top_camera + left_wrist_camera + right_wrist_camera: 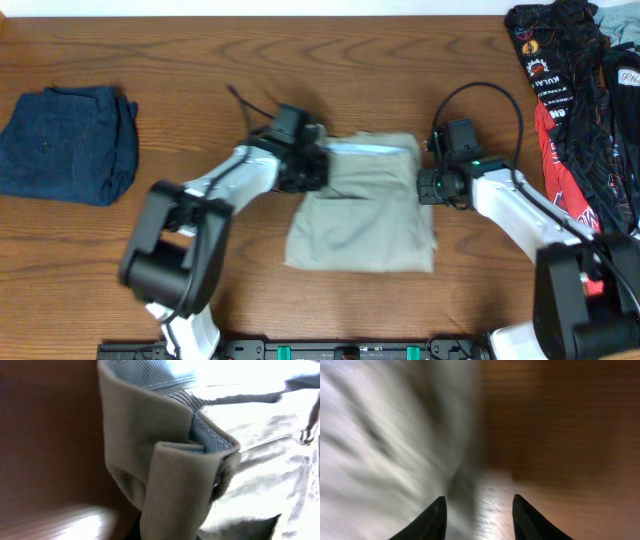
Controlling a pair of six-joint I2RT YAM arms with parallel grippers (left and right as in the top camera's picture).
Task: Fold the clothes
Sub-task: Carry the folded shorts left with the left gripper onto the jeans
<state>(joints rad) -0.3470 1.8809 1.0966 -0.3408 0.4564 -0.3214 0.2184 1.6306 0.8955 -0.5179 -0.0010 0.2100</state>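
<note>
The khaki-tan trousers (365, 215) lie folded into a rough rectangle at the table's middle, with the pale striped waistband lining showing along the far edge. My left gripper (305, 168) is at their far left corner. In the left wrist view a thick fold of the khaki cloth (170, 485) runs down into the jaws, whose fingers are hidden by it. My right gripper (432, 185) is at the trousers' right edge. In the right wrist view its fingers (479, 510) are apart and empty, straddling the edge of the cloth (380, 445) over the wood.
Folded dark blue jeans (65, 140) lie at the far left of the wooden table (180, 60). A pile of black, red and white garments (575, 110) lies at the far right. A black rail runs along the front edge (350, 350).
</note>
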